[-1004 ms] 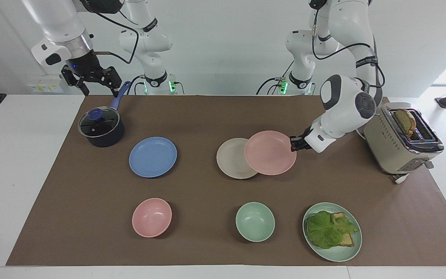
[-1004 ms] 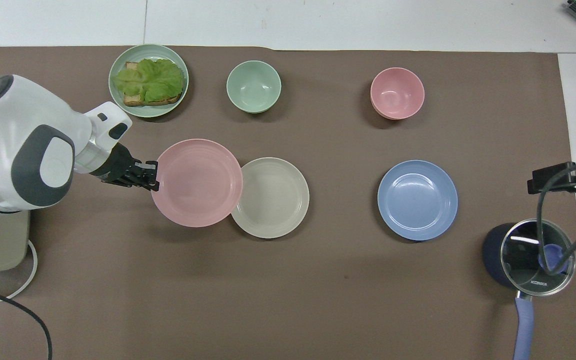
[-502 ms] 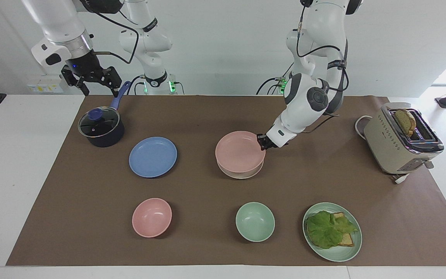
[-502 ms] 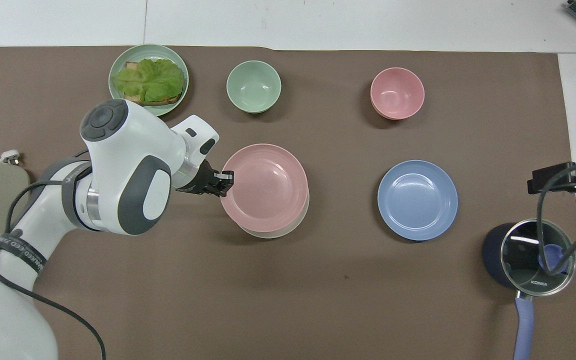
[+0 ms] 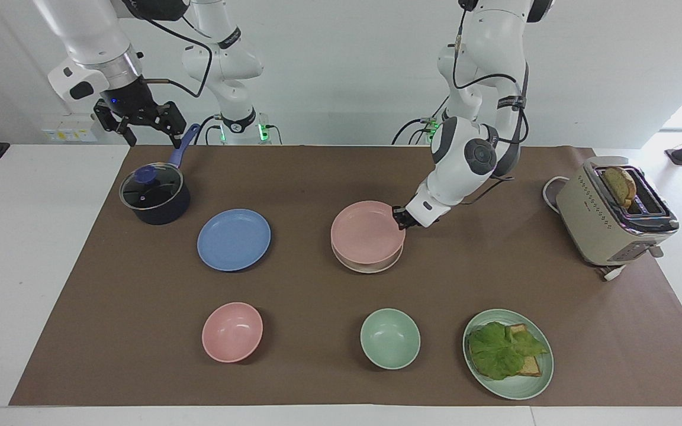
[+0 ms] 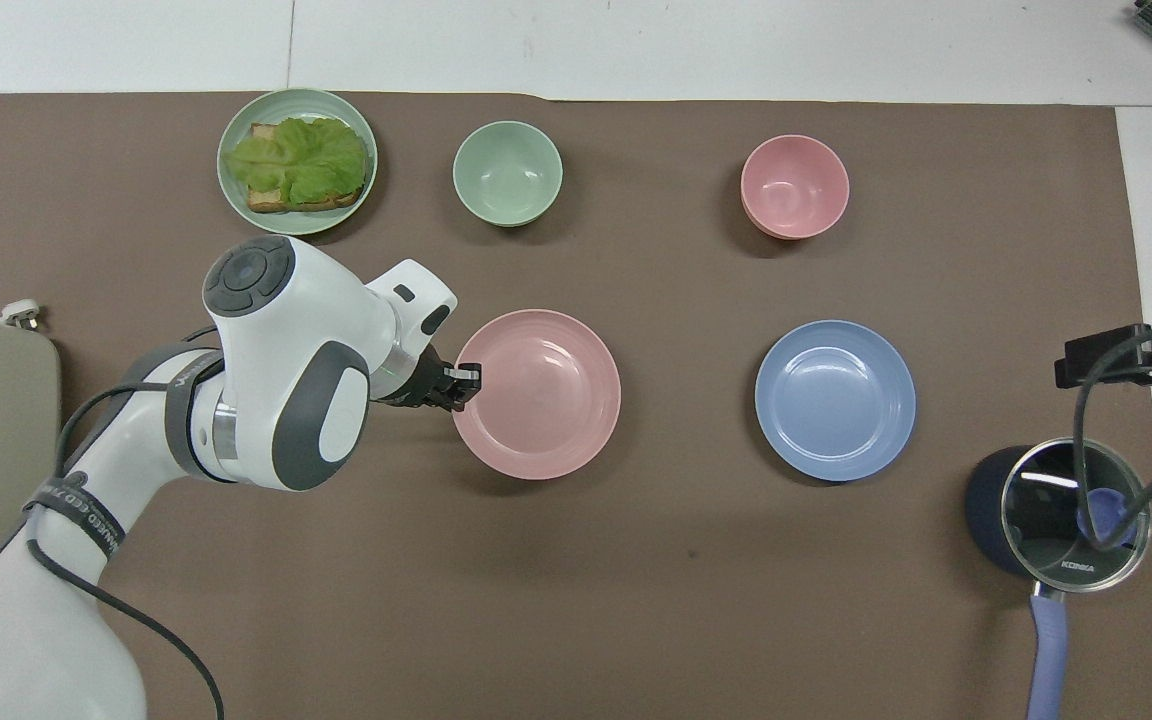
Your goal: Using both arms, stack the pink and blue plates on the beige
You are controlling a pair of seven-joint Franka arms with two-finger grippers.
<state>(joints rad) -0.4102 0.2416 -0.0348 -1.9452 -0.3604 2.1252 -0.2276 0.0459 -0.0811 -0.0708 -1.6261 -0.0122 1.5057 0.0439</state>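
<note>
Saucepan (image 5: pixel 154 195) with glass lid, nearest the robots at the right arm's end of the tabletop (image 5: pixel 317 177); right arm (image 5: pixel 98 41) waits high up on the side away from its handle, jaws spread and empty. Middle row, overhead clock: blue plate (image 5: pixel 234 239), flat on the tabletop and untouched, at three o'clock from the stack and well apart from it. Pink plate (image 5: pixel 367 232), grasped at its nine o'clock rim by the clenched jaws of the left arm (image 5: pixel 465 160), sitting over the beige plate (image 5: pixel 370 267), of which only a thin crescent shows under the edge farther from the robots. Whether pink fully rests in beige cannot be told. Handling advice: settle the pink plate level and centred before release, open the jaws only once the rim has no lift, then draw straight back toward nine o'clock so the fingers do not drag the stack. Toaster (image 5: pixel 610 219) with bread, at the left arm's end, sits close to that retreat path. Far row, not needed: pink bowl (image 5: pixel 232 331), green bowl (image 5: pixel 389 338), green plate (image 5: pixel 518 391) with sandwich and lettuce.
</note>
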